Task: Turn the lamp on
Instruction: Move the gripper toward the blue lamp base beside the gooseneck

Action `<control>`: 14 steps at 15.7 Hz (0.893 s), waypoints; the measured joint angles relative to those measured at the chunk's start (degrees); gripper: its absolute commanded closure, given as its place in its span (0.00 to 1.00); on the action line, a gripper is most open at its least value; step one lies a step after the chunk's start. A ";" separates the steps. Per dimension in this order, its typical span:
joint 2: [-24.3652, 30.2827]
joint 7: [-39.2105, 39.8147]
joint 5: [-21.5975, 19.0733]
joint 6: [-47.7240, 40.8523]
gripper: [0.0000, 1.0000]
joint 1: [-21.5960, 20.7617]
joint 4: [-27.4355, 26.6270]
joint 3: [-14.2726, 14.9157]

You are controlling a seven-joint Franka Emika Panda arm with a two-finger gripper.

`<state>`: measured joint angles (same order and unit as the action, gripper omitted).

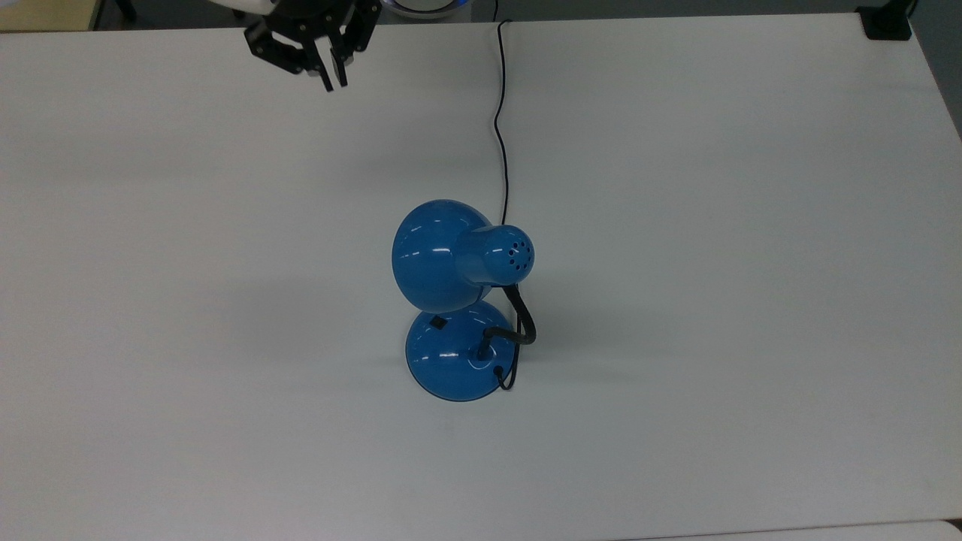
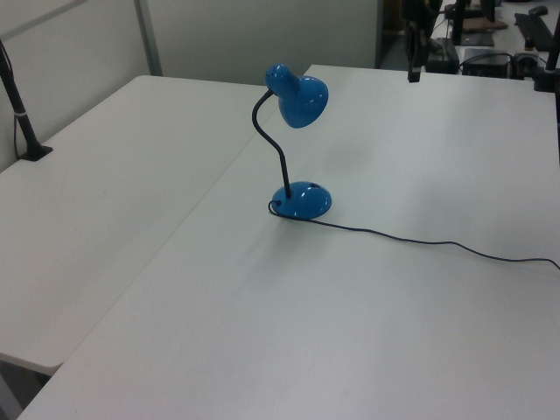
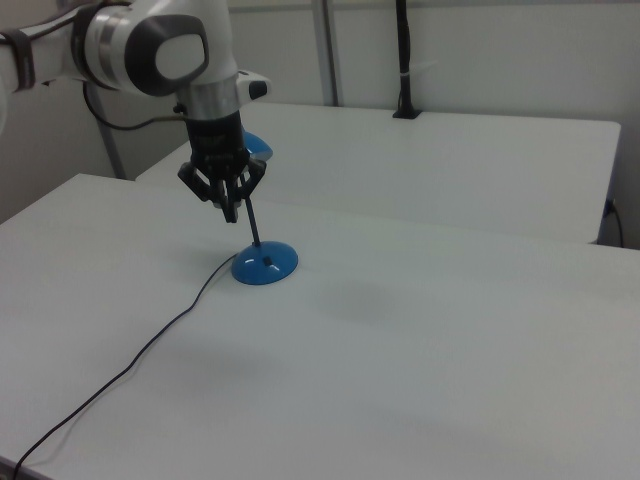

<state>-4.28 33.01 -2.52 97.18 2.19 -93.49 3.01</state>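
Presently, the lamp (image 1: 462, 300) is found upright near the middle of the white table (image 1: 751, 300), untouched. Its domed blue base (image 1: 451, 364) rests flat on the surface, and a small black switch (image 1: 436, 322) is seen on the base's upper slope, at the side toward the top view's top left, partly under the rim of the shade (image 1: 440, 255). The bell-shaped shade is carried above the base by the black gooseneck (image 1: 522, 323), which rises from the base's centre and bends over. No glow is observed from the shade. A thin black cord (image 1: 500, 135) is led from the base's edge across the table to the far edge in the top view.

The gripper (image 1: 333, 79) is held in the air near the top view's upper left, well apart from the lamp and over bare table. Its fingers (image 1: 327, 79) are brought close together, with a narrow gap at most left between the tips, and nothing is held. In the right view the gripper (image 3: 231, 212) is seen pointing downward beneath the white arm (image 3: 160, 45), in front of the lamp's neck as framed. In the left view the gripper (image 2: 414, 72) is seen at the upper edge, beyond the shade (image 2: 302, 98).
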 measured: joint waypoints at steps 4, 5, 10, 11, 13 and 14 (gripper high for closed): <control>-1.64 8.19 -4.67 6.73 1.00 -0.41 -3.30 -0.06; -2.13 8.89 -5.56 8.69 1.00 -0.92 -4.13 -0.09; -6.81 9.01 -5.92 18.11 1.00 -4.49 -5.36 -0.17; -7.99 9.01 -5.92 20.22 1.00 -4.68 -5.43 -0.17; -10.30 9.01 -5.93 25.02 1.00 -4.95 -5.54 -0.22; -11.53 9.01 -5.93 27.53 1.00 -5.20 -5.58 -0.23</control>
<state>-15.80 42.02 -8.44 124.71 -3.01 -99.07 2.78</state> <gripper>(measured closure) 0.991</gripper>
